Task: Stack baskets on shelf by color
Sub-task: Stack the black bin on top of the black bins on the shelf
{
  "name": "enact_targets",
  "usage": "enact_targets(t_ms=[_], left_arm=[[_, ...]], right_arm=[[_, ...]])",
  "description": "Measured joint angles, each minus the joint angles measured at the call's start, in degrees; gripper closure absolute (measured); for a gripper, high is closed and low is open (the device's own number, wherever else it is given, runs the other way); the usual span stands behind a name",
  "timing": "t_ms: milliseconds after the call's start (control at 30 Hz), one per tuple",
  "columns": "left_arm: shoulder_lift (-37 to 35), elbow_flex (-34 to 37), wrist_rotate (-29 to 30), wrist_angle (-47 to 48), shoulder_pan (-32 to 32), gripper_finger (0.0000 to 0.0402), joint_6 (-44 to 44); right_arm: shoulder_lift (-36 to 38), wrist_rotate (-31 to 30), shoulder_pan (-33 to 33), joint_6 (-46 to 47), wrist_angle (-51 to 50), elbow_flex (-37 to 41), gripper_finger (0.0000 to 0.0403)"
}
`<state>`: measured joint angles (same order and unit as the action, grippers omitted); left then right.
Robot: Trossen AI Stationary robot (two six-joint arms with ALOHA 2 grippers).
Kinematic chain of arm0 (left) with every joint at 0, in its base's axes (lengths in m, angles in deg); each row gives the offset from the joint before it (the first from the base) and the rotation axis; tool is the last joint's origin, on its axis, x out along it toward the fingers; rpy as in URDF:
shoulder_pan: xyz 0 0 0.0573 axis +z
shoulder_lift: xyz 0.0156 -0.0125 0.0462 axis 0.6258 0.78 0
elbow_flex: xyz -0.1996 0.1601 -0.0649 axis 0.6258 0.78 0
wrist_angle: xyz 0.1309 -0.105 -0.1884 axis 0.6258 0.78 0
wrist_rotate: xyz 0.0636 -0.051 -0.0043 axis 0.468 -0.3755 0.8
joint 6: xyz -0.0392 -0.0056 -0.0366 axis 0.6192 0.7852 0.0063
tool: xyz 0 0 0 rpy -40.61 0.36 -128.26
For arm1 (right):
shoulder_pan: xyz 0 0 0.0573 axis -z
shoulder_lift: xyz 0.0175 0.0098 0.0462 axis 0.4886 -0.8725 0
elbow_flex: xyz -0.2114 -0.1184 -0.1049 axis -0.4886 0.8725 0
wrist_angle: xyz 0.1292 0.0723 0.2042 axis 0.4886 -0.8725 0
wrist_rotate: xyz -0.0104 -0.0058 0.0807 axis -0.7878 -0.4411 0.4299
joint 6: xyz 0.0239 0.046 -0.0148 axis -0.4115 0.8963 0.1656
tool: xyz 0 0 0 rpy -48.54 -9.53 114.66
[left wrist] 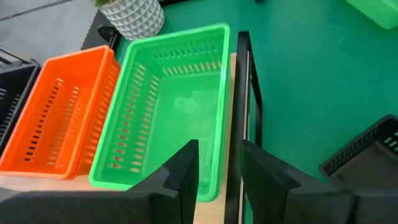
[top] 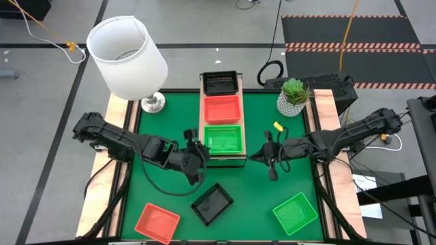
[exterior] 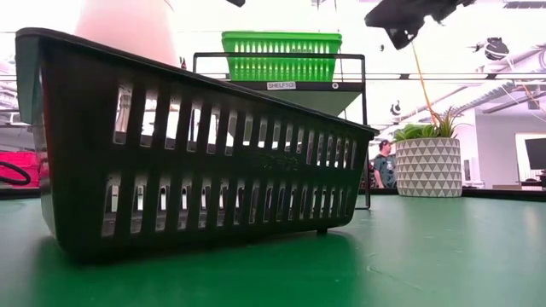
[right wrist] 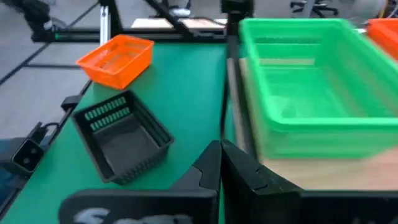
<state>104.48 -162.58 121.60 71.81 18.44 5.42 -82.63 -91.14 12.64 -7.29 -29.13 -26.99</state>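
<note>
The high view looks straight down on the whole green table [top: 170,190], shelf [top: 202,129] at centre frame. The low view sits at table height, close behind a black basket [exterior: 196,153] filling its left. Both wrist views look closely down at the shelf's green basket [left wrist: 168,106], shared from opposite sides.

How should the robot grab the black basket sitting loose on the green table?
Best guess: pinch one long side wall of the black basket, coming straight down from above. It lies open side up and turned at an angle on the mat, so its thin rim is free all round. The left gripper is nearer, but would need to twist to match the slant.
</note>
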Motion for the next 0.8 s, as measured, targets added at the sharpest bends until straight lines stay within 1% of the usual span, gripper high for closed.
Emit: enact_targets(t_ms=[200, 433, 600, 800], left_arm=[[-0.1, 0.0, 3.5, 3.1, -2.0, 0.0284, 2.1], [-0.1, 0.0, 7.7, 9.7, -3.7, 0.0284, 9.7], [-0.1, 0.4, 10.2, 12.5, -6.3, 0.0284, 14.6], [-1.4, 5.8, 11.9, 10.7, -8.8, 0.0284, 18.0]], right_arm=[[-7.9, 0.2, -3.8, 0.0, 0.4, -4.8, 0.0399], [-18.6, 0.1, -8.5, -1.1, 0.4, -9.4, 0.0394], [-25.8, 0.0, -10.9, -1.5, 0.4, -13.0, 0.0369], [-32.7, 0.1, -12.4, -1.8, 1.1, -17.5, 0.0328]])
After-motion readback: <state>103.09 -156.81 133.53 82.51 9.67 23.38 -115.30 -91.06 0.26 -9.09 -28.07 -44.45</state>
